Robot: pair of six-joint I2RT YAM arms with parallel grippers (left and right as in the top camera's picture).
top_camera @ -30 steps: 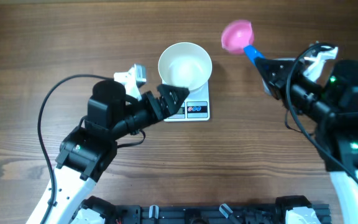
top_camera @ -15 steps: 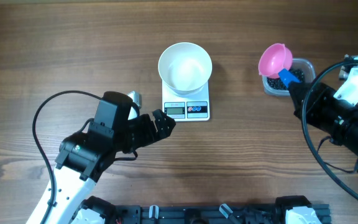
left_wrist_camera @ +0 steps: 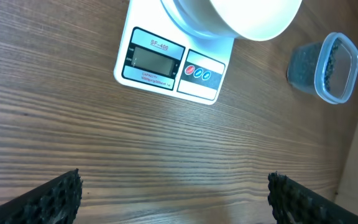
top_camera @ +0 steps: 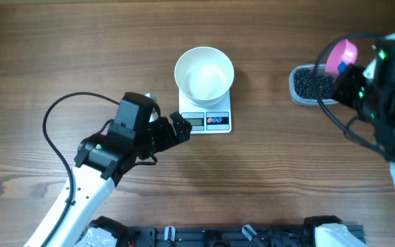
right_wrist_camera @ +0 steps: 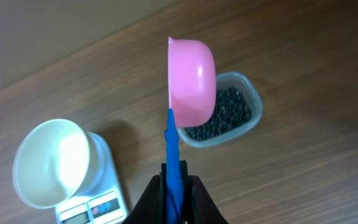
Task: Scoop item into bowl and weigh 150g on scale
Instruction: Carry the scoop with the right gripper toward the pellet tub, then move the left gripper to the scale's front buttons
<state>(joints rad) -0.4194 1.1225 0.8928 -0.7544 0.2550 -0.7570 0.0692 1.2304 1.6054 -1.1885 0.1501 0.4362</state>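
**Scale and bowl.** The scale (top_camera: 206, 118) lies flat on the counter (top_camera: 81, 41). Its grey display and three round buttons sit on the edge nearest the robot. The left wrist view shows the display (left_wrist_camera: 152, 60), but no digits can be read on it. The bowl (top_camera: 204, 73) stands upright on the rear part of the scale, leaving the display and buttons uncovered. Its inside shows plain white.

**Beads.** The black beads (top_camera: 312, 84) lie in a clear plastic tub (top_camera: 295, 77), which stands on the counter well to the right of the scale. In the right wrist view, the beads (right_wrist_camera: 229, 109) form a dark layer inside the tub.

**Left arm.** The left fingers (top_camera: 175, 130) are just left of the scale's front corner, beside the display and pointing toward it. They are spread wide and hold nothing. In the left wrist view, one finger (left_wrist_camera: 48, 199) appears at each lower corner, with bare counter between them.

**Right arm.** The right fingers (right_wrist_camera: 186, 194) are closed tightly on the blue handle (right_wrist_camera: 173, 149) of a pink scoop (right_wrist_camera: 191, 81). The scoop is well to the right of the scale, raised over the tub and turned on its side. Its outer wall faces the wrist camera, so its contents cannot be seen. In the overhead view, the scoop (top_camera: 343, 55) appears at the side of the tub farthest from the scale, partly hidden by a cable.
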